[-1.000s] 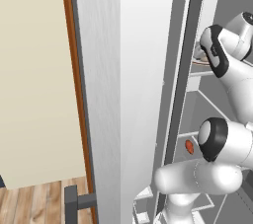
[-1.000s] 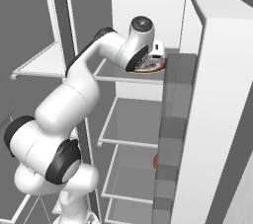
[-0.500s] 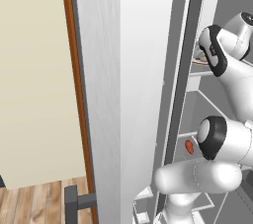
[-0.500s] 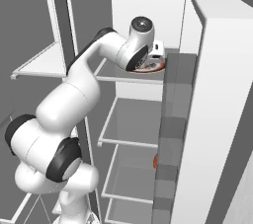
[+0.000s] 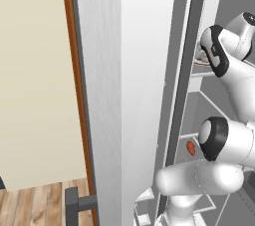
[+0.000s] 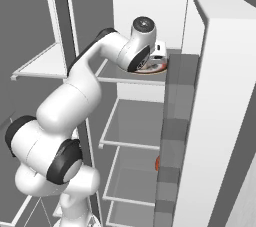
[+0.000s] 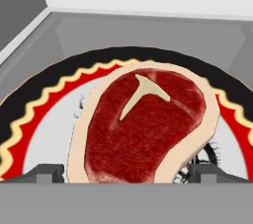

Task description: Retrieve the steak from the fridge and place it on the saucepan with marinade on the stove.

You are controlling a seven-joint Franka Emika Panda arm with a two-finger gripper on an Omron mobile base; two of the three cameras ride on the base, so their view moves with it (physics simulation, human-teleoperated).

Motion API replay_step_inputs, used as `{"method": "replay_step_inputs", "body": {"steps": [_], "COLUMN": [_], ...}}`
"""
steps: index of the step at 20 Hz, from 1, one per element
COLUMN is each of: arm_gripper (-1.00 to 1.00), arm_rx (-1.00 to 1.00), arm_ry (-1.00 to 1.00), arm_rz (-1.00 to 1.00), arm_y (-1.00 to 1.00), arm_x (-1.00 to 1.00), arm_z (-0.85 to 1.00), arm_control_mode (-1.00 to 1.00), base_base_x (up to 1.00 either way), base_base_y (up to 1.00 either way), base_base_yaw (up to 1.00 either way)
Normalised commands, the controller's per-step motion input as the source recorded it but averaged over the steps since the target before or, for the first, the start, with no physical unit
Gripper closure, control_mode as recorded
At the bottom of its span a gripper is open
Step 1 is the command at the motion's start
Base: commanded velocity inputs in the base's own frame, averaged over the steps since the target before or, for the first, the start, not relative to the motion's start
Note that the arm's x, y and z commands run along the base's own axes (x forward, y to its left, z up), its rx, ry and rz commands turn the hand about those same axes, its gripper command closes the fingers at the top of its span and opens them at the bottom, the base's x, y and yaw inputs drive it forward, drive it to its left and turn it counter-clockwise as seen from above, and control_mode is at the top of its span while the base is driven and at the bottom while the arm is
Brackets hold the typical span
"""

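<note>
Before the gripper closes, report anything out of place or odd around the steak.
Nothing stands out: the steak lies flat and whole on its plate on the fridge shelf, with the open gripper straddling it.

Cream wall, wooden floor

— How many steaks do you count?
— One; it has one pale T-shaped bone mark in the red meat.
— Plates?
— One plate under it, with one black rim band, one red band and one yellow zigzag line.
— And the fridge?
— One fridge; in the right base view I count four shelves stacked in the open compartment, and two more shelves in the left compartment.
— Anything small lower down?
— One small orange-red item; I cannot tell what it is.
— Finger tips?
— Two dark finger tips at the bottom of the hand view.
</note>
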Motion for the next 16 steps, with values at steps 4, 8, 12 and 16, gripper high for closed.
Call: {"method": "replay_step_inputs", "body": {"steps": [4,8,12,16], "arm_gripper": [-1.00,-1.00,-1.00,-1.00], "arm_rx": [0.00,0.00,0.00,0.00], "arm_ry": [0.00,0.00,0.00,0.00], "arm_rz": [0.00,-0.01,-0.03,-0.05], "arm_y": [0.00,0.00,0.00,0.00], "arm_x": [0.00,0.01,0.04,0.03], "arm_z": [0.00,0.00,0.00,0.00], "arm_control_mode": [-1.00,-1.00,-1.00,-1.00], "base_base_x": [0.00,0.00,0.00,0.00], "base_base_y": [0.00,0.00,0.00,0.00], "base_base_yaw": [0.00,0.00,0.00,0.00]}}
